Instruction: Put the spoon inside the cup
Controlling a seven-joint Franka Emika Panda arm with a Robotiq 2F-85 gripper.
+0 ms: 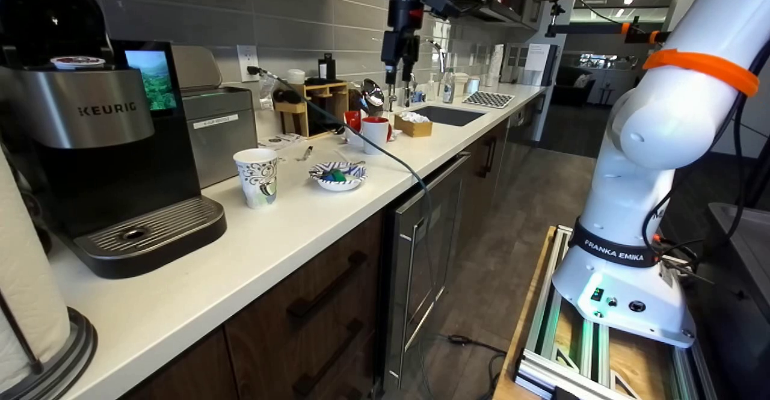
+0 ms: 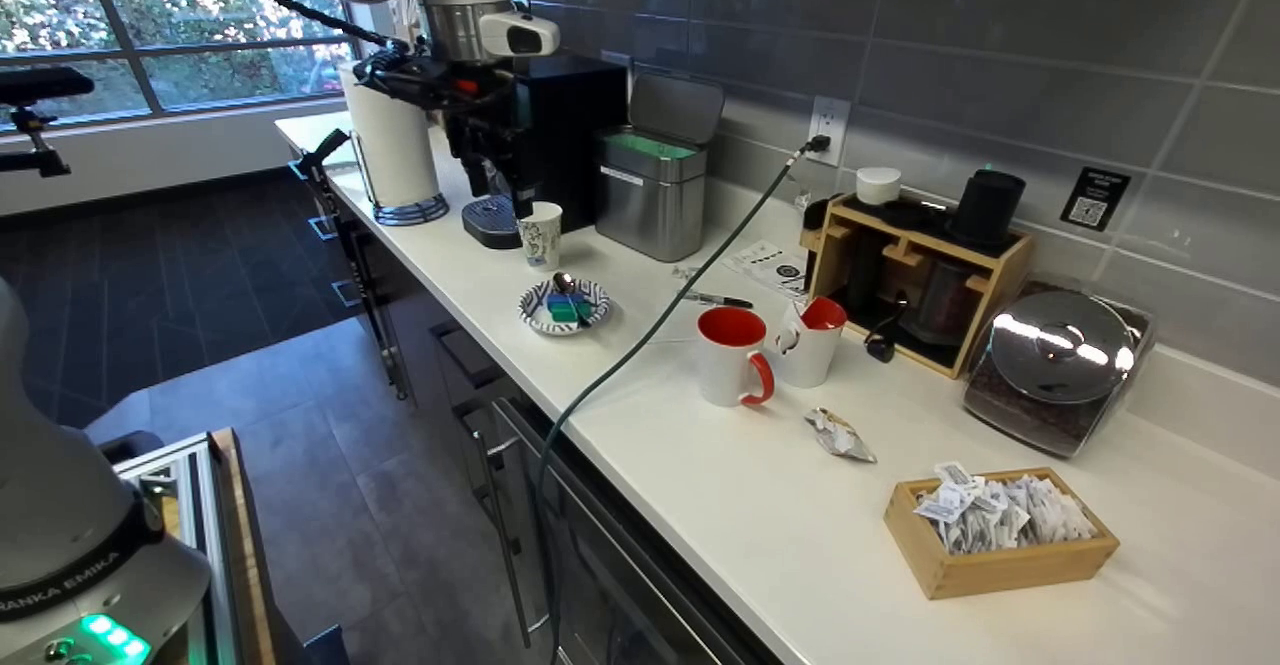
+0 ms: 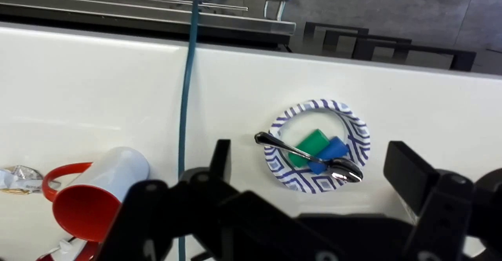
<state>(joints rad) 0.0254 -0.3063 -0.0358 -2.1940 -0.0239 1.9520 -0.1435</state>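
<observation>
A shiny metal spoon (image 3: 292, 149) lies across a blue-patterned paper bowl (image 3: 278, 171), over a green block (image 3: 312, 145) and a blue block (image 3: 333, 150). Its handle sticks out past the rim. The spoon (image 2: 564, 283) and bowl (image 2: 535, 320) also show in an exterior view. A white patterned paper cup (image 1: 257, 178) stands upright beside the bowl; it also shows in an exterior view (image 2: 541, 236). My gripper (image 3: 308, 155) is open and empty, above the bowl, with the spoon between its fingers in the wrist view. It also shows in both exterior views (image 1: 399, 81) (image 2: 503, 195).
Two red-and-white mugs (image 2: 728, 370) (image 2: 808, 350) stand on the counter. A teal cable (image 2: 650, 330) crosses the counter between mugs and bowl. A coffee machine (image 1: 114, 117) and metal bin (image 1: 222, 132) stand behind the cup. A wooden packet box (image 2: 985, 573) sits farther along.
</observation>
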